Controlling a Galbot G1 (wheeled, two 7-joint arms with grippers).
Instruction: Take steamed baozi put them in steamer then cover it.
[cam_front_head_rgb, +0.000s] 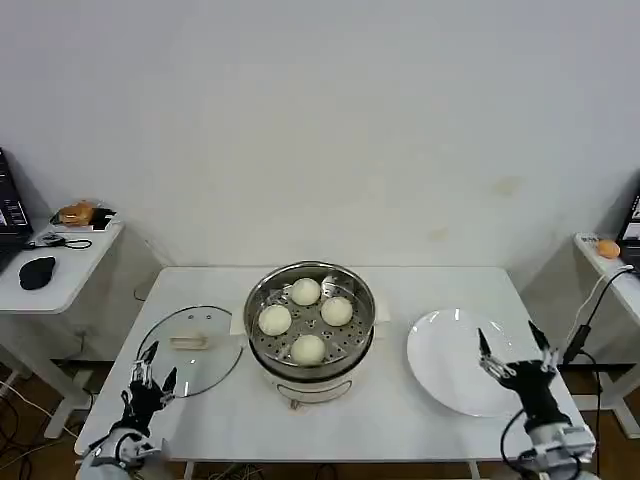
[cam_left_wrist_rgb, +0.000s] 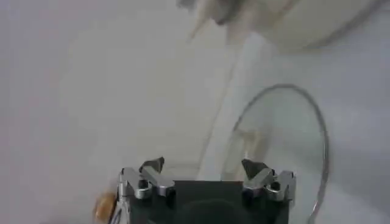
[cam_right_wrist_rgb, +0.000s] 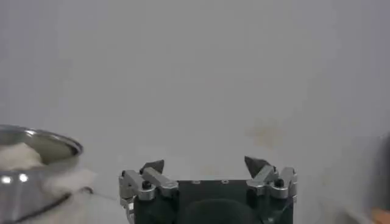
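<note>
From the head camera, four baozi (cam_front_head_rgb: 305, 319) sit in the steamer (cam_front_head_rgb: 311, 330); the cover (cam_front_head_rgb: 190, 349) lies flat just left of it, handle lengthwise toward the steamer, directly ahead of the spread, empty left gripper (cam_front_head_rgb: 151, 380). The right gripper (cam_front_head_rgb: 514, 352), also spread and empty, hovers over the plate (cam_front_head_rgb: 460, 361), farther off. In the left wrist camera, the cover (cam_left_wrist_rgb: 286, 152) lies just beyond the gaping left gripper (cam_left_wrist_rgb: 204, 171). In the right wrist camera, the right gripper (cam_right_wrist_rgb: 206, 167) is wide, with the steamer (cam_right_wrist_rgb: 33, 164) off to one side.

4 smooth off-white steamed baozi (cam_front_head_rgb: 305, 320) are seen against the dotted, perforated silver tray of the round shiny stainless-steel steamer (cam_front_head_rgb: 262, 318), which is carried on a white base. The round clear glass cover (cam_front_head_rgb: 190, 352) is edged by a silvery metal rim and topped by a pale beige handle. A plain flat white plate (cam_front_head_rgb: 455, 365) is set on the white table (cam_front_head_rgb: 400, 415). Both the left gripper (cam_front_head_rgb: 152, 366) and the right gripper (cam_front_head_rgb: 515, 348) are finished in silver metal with dark tips over black bodies.
</note>
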